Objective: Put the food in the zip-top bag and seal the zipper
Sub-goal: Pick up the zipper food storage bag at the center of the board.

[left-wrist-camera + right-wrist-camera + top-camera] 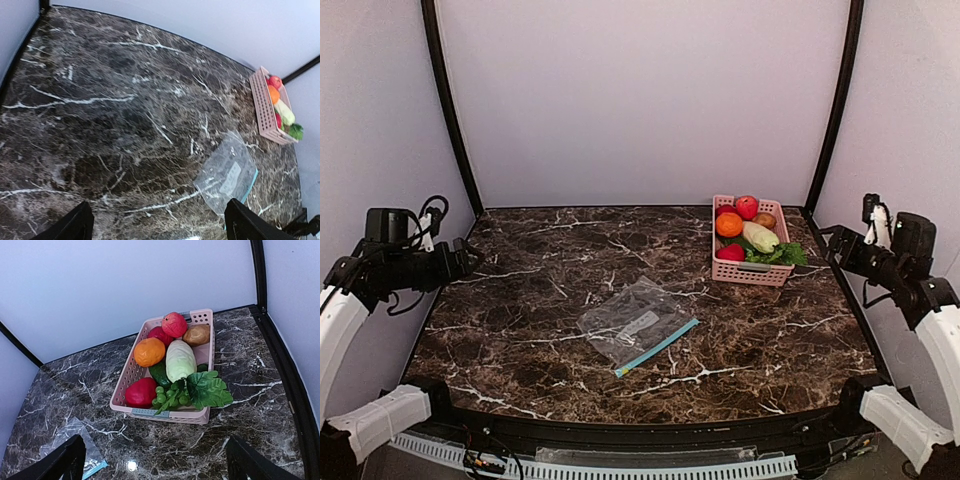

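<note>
left fingers, right fingers spread, empty | crinkly clear bag on marbled table | oblong gourd in latticed basket

A dark marble-patterned desk carries two things, well apart — a clear zip-top bag lying flat near its middle, and a pink basket of toy produce at the far right corner.

- Right pincer: only two dark fingertips show, the rest cut by the lower edge.
- Zip-top bag, beside the pincer, sits partly hidden behind one fingertip.
- Pepper, ahead of the pincer, lies in plain view beside the gourd.
</note>
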Motion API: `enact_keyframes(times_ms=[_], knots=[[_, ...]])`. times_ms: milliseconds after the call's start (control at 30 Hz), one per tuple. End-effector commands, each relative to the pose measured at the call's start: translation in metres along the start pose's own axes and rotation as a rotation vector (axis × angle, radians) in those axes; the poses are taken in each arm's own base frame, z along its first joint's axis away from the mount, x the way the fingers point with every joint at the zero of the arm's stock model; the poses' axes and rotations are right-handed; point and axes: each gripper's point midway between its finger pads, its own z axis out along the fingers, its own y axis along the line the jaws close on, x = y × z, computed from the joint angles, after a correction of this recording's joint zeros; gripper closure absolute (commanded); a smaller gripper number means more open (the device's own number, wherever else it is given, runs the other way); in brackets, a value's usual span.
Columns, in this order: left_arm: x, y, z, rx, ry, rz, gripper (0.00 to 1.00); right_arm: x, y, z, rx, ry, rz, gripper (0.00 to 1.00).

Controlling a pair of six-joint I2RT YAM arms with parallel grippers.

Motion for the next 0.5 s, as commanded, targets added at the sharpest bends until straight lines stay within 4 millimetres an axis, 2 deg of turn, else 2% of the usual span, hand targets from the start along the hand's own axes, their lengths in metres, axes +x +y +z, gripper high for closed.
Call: enact_keyframes(times_ms=[0,33,67,100,133,167,233,300,367,433,467], knots=[[0.04,-0.026,0.02,0.107,0.134,0.022,0.09,0.007,0.024,0.01,-0.089,0.078,-0.04,0.08],[0.04,-0.033,0.021,0.131,0.12,0.003,0.09,0.013,0.028,0.016,-0.096,0.105,-0.051,0.09],[0.054,-0.037,0.027,0.147,0.153,-0.01,0.09,0.019,0.033,0.021,-0.097,0.126,-0.064,0.1],[0.055,-0.04,0.03,0.158,0.14,-0.01,0.09,0.027,0.037,0.027,-0.093,0.152,-0.078,0.1],[0.07,-0.043,0.035,0.166,0.176,-0.02,0.09,0.036,0.044,0.033,-0.097,0.185,-0.095,0.11],[0.079,-0.04,0.043,0.157,0.182,-0.028,0.1,0.046,0.055,0.038,-0.113,0.221,-0.113,0.13],[0.098,-0.047,0.054,0.18,0.206,-0.056,0.12,0.06,0.069,0.046,-0.124,0.265,-0.121,0.15],[0.118,-0.057,0.064,0.23,0.224,-0.098,0.15,0.072,0.083,0.05,-0.156,0.283,-0.107,0.17],[0.143,-0.078,0.069,0.302,0.251,-0.109,0.16,0.086,0.097,0.053,-0.196,0.298,-0.099,0.18],[0.155,-0.084,0.077,0.299,0.251,-0.126,0.17,0.101,0.108,0.055,-0.225,0.328,-0.097,0.2],[0.163,-0.095,0.077,0.316,0.257,-0.11,0.17,0.11,0.112,0.056,-0.235,0.347,-0.102,0.22]])
